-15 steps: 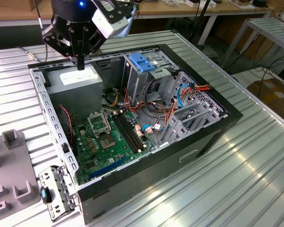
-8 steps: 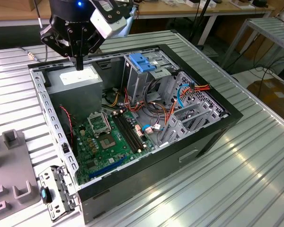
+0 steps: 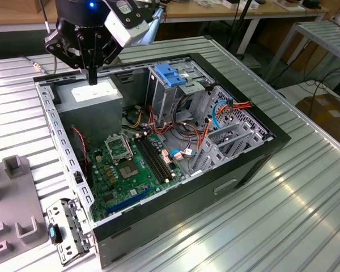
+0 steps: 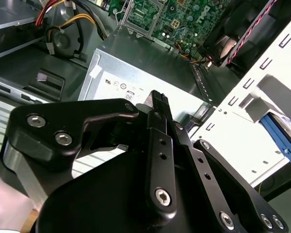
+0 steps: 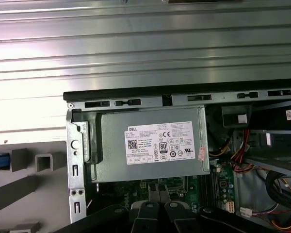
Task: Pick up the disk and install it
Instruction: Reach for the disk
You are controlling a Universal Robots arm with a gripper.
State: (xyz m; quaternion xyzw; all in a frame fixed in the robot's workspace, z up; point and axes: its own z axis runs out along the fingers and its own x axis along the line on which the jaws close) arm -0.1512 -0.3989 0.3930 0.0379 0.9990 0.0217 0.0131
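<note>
The fingers (image 3: 92, 79) hang clenched on nothing just above the grey power-supply box (image 3: 99, 107). Well off to their side stand the blue-topped drive cage (image 3: 170, 76) and tangled cables (image 3: 184, 122).

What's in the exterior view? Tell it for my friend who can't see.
A black gripper, fingers shut and empty, hangs above the grey power box inside an open computer case on a metal table. A blue latch tops the drive cage.

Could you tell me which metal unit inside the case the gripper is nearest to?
The grey power-supply box with the white sticker: the gripper hangs over it, while the drive cage with the blue latch plate stands apart.
</note>
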